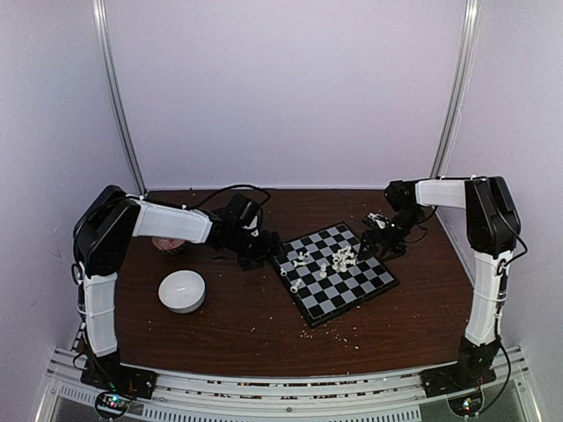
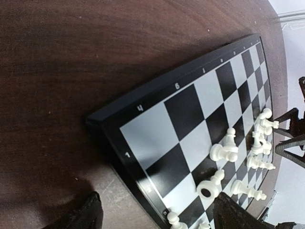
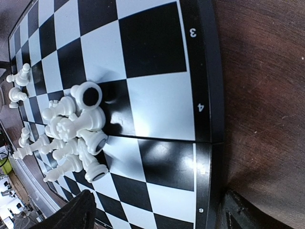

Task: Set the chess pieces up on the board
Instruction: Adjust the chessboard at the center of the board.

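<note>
Board (image 1: 356, 292): you see it lying at an angle on the brown surface (image 1: 237, 330), between the two tools.
Chess pieces (image 3: 78, 126): most lie toppled in a heap near the board's middle; a few lie scattered on its left squares.
Left tool (image 2: 161, 214): fingers apart, empty, at the board's left corner.
Right tool (image 3: 162, 212): fingers apart, empty, over the board's far-right rim.
Bowl (image 1: 182, 291): white, well left of the board.

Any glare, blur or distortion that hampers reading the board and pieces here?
Top external view: even, soft light with a violet cast; the tiny white plastic chess pieces blur into a clump. Left wrist view: the black-and-grey checked chessboard stretches with lens distortion, top right corner washed out. Right wrist view: pieces sharp, soft glare on the glossy squares, its dark fingers out of focus.
</note>
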You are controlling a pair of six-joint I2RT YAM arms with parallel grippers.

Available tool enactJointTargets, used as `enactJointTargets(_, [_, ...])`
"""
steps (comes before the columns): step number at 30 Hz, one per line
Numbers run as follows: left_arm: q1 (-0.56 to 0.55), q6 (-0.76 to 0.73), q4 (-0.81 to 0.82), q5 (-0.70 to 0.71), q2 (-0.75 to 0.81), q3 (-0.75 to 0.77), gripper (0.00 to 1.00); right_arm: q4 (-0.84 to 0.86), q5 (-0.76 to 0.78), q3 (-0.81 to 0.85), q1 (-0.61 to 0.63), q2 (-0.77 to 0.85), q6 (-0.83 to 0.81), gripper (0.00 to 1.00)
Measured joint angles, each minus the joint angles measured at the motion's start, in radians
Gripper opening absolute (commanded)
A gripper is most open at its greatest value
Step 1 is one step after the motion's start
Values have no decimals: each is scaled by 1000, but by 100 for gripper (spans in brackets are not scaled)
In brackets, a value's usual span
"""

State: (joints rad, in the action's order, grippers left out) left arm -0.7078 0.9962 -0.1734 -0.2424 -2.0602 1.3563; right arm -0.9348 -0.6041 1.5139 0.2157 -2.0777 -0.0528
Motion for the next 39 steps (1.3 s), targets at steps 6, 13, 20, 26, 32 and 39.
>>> enactJointTargets(6, [2, -5, 16, -33, -27, 14, 77, 34, -32, -55, 4, 27, -3, 89])
enactJointTargets(13, [4, -42, 28, -60, -26, -2, 75, 65, -57, -151, 55, 87, -14, 88])
enactJointTargets(20, [11, -62, 105, -84, 3, -75, 73, 60, -66, -206, 109, 121, -45, 88])
enactJointTargets(26, [8, -64, 122, -101, 39, -132, 72, 72, -78, -235, 122, 138, -53, 88])
enactJointTargets(32, [-1, -86, 89, -90, 59, -142, 75, 71, -77, -238, 123, 148, -55, 91])
enactJointTargets(39, [-1, -191, -92, 39, 185, -109, 76, 2, -31, -264, 88, 269, -85, 91])
